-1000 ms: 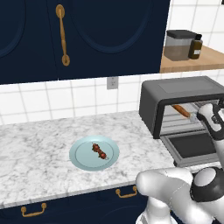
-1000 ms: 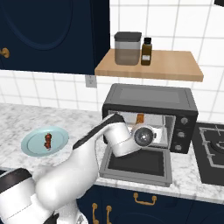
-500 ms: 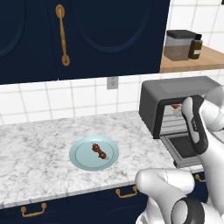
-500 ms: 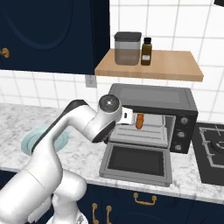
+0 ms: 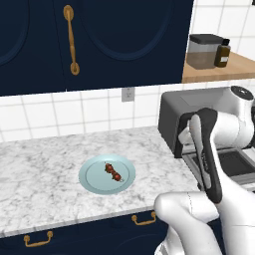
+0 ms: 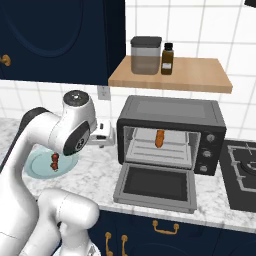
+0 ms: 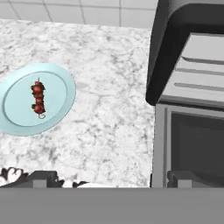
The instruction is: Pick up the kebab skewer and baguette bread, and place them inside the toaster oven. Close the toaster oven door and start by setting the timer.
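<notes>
**Bread's in, skewer's next**

The slim orange-brown baguette bread (image 6: 160, 138) lies on the wire rack inside the dark grey boxy toaster oven (image 6: 170, 131), centre of the right base view, with the glass-fronted drop-down door (image 6: 156, 186) flat open. The two-finger gripper (image 6: 102, 134) hovers left of the oven, jaws spread wide and empty. The short dark red-brown kebab skewer (image 7: 38, 98) waits on the pale blue round plate (image 7: 13, 120), upper left of the hand view. Next: swing over, descend, pinch the stick.

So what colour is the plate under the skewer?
Pale blue plate; the hand view shows it best.
</notes>
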Available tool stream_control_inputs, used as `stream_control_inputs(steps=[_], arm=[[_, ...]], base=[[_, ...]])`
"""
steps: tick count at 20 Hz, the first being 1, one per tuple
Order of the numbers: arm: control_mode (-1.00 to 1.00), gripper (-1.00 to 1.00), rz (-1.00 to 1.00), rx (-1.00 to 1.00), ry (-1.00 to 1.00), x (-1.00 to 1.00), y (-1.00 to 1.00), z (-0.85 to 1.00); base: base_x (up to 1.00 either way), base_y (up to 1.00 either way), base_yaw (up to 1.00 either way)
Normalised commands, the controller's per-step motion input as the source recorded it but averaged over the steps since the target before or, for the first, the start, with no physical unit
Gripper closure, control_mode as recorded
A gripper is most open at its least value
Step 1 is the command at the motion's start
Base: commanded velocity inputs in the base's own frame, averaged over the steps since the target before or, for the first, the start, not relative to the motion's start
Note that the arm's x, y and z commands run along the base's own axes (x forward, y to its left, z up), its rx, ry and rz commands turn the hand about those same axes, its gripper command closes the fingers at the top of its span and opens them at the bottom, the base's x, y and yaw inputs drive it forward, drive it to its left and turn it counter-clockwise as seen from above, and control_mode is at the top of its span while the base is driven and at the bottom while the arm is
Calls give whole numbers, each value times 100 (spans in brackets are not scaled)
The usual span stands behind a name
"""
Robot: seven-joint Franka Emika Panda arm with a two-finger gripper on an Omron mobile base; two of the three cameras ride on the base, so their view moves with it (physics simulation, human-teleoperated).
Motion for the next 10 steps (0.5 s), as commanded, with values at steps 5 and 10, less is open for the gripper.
stream_control_inputs(steps=[5, 10], arm=[[-100, -100, 14, 0, 12, -44, 93, 0], [-100, -100, 4, 0, 19, -10, 96, -3]], base=[[0, 0, 0], [0, 0, 0]])
